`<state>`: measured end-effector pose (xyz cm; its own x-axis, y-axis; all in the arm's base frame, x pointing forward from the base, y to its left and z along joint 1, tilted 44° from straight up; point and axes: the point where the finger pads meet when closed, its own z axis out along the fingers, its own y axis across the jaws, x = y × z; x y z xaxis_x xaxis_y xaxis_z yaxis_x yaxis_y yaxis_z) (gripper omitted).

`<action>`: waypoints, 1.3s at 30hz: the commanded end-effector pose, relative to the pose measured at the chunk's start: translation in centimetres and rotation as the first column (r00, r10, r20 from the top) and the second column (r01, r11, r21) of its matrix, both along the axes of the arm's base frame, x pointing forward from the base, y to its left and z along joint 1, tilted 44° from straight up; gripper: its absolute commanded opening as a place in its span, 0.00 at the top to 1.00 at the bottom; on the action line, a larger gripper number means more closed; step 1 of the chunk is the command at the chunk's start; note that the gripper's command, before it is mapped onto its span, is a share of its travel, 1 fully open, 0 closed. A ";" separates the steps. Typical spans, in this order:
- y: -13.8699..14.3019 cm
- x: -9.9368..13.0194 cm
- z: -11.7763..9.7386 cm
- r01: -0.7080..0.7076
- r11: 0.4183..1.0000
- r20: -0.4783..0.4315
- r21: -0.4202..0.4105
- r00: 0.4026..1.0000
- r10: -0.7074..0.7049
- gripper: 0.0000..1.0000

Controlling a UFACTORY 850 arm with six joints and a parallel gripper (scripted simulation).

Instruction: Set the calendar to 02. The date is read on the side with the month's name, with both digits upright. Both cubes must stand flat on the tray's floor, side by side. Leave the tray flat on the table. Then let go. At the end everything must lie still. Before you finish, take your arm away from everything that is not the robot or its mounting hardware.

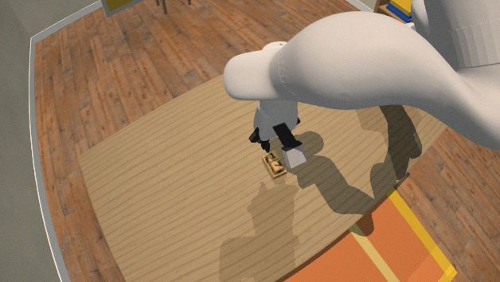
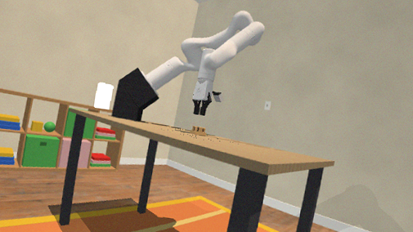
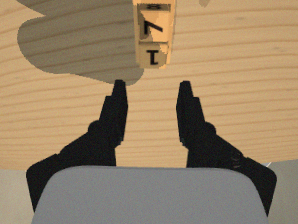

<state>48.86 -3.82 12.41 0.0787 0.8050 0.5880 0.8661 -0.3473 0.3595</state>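
Note:
A small wooden tray [image 3: 136,24] [image 1: 277,175] [image 2: 197,133] lies flat on the table and holds two wooden cubes side by side. In the wrist view one cube [image 3: 154,26] shows a black 7 on top and the other cube [image 3: 153,56] shows a 1. The cubes also show in the top view [image 1: 273,160]. My gripper [image 3: 152,93] [image 1: 260,143] [image 2: 200,112] hangs well above the table, a little to one side of the tray. Its fingers stand partly apart with nothing between them. The side with the month's name is not visible.
The wooden table [image 1: 159,179] [image 2: 232,148] carries the arm's black base [image 2: 133,96] at its far end. A shelf [image 2: 48,133] with coloured boxes stands by the wall. An orange rug [image 2: 200,225] lies under the table.

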 end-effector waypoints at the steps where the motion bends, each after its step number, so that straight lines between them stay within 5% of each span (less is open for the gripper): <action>1: 0.0 0.0 0.0 0.001 1.000 0.001 0.000 1.000 -0.001 0.53; 39: 1.7 1.8 -2.6 0.001 1.000 0.001 0.000 1.000 -0.001 0.53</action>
